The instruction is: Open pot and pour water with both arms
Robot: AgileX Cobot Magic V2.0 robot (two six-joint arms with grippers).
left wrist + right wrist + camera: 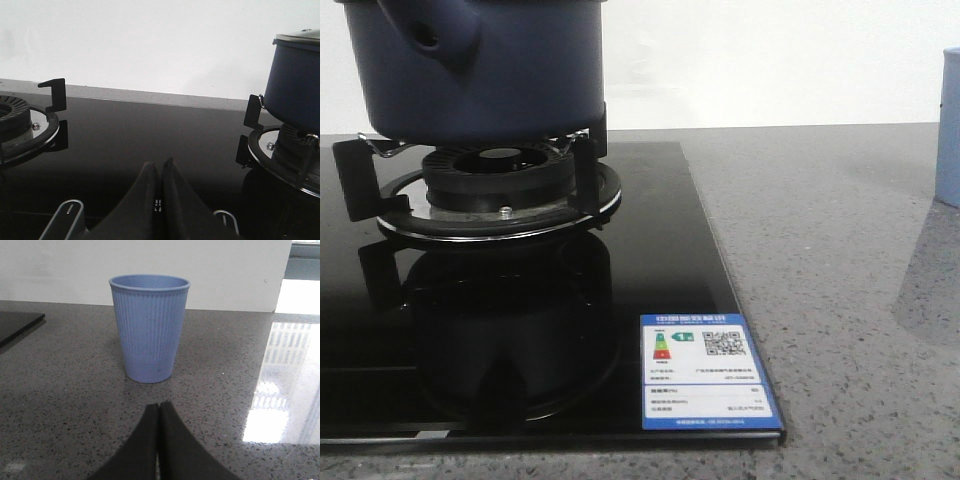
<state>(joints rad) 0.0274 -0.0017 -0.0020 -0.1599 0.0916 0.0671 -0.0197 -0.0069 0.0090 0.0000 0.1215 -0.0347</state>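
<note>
Here, your left gripper (159, 172) — fingers pressed together, gripping nothing — is sitting nearer the pot (295, 85), while the clenched right gripper (159, 412) is facing the cup (149, 327).

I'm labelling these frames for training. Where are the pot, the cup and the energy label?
pot (520, 80): front view, on its dark blue side wall.
cup (150, 330): right wrist view, on its ribbed side.
energy label (705, 372): front view, on the sticker's white middle, at the hob's near corner.

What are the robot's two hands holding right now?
Nothing. The left gripper and right gripper are both shut on empty air, away from the dark navy-blue pot and the ribbed light-blue plastic cup.
</note>
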